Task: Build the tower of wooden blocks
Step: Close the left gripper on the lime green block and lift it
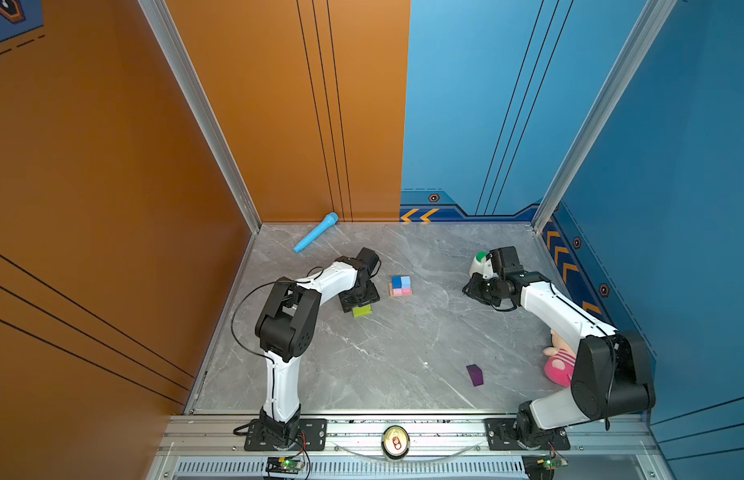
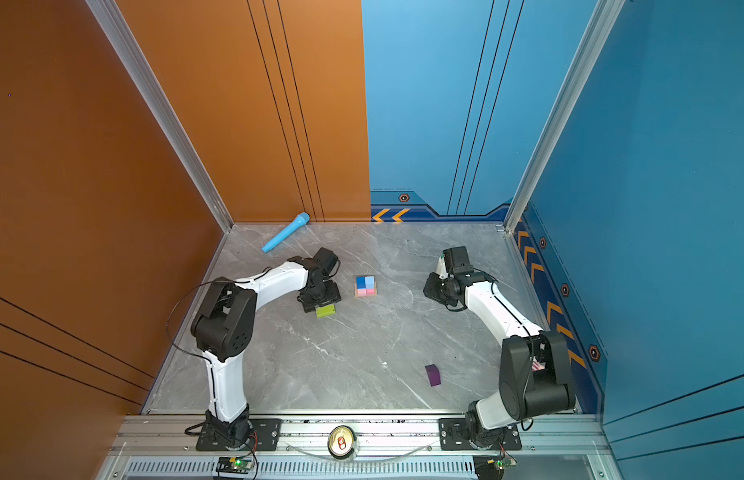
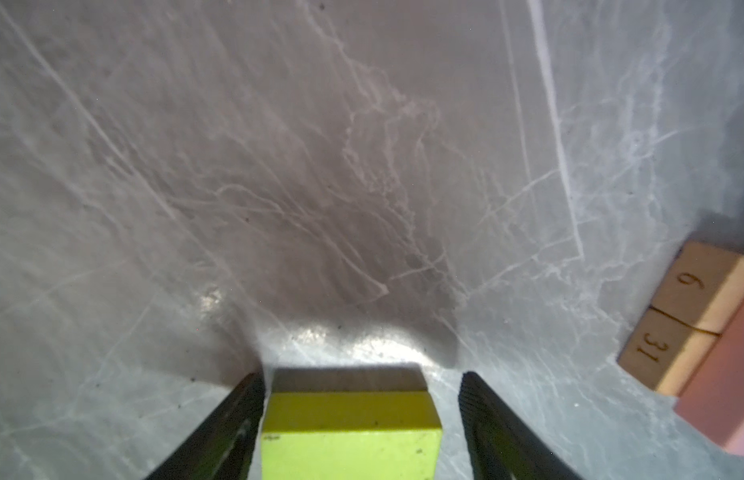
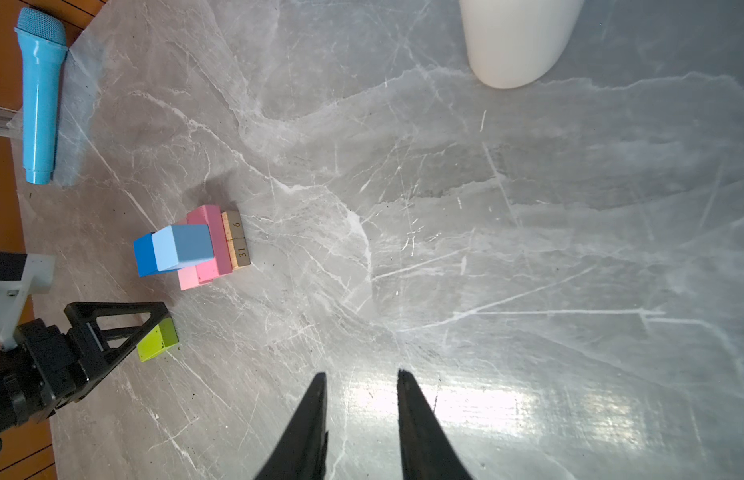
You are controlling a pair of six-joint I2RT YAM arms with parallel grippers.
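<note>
**A:** Left wrist view first. What have the left fingers got?

**B:** Nothing gripped yet, I'd say. They stand wide, one on each side of the lime-green bar, which seems to lie on the surface. One finger is right at its side and a clear gap shows at the other. Off to the side of them sit the two tan bars, marked 6 and 31, with a pink bar on top.

**A:** And the right wrist view?

**B:** The right fingers are narrowly parted with nothing between them. Well ahead of them stands the tower: tan at the bottom, pink above, then the dark-blue cube and light-blue cube side by side. The white bottle and toy microphone are no part of it.

**A:** Top views?

**B:** In both, the tower is near the left fingers and well apart from the right ones. The dark-purple peaked block lies alone, well apart from both pairs of fingers.

**A:** So how far along?

**B:** Three layers look done. I judge the lime-green bar goes on next, then the purple piece as the roof.
</note>
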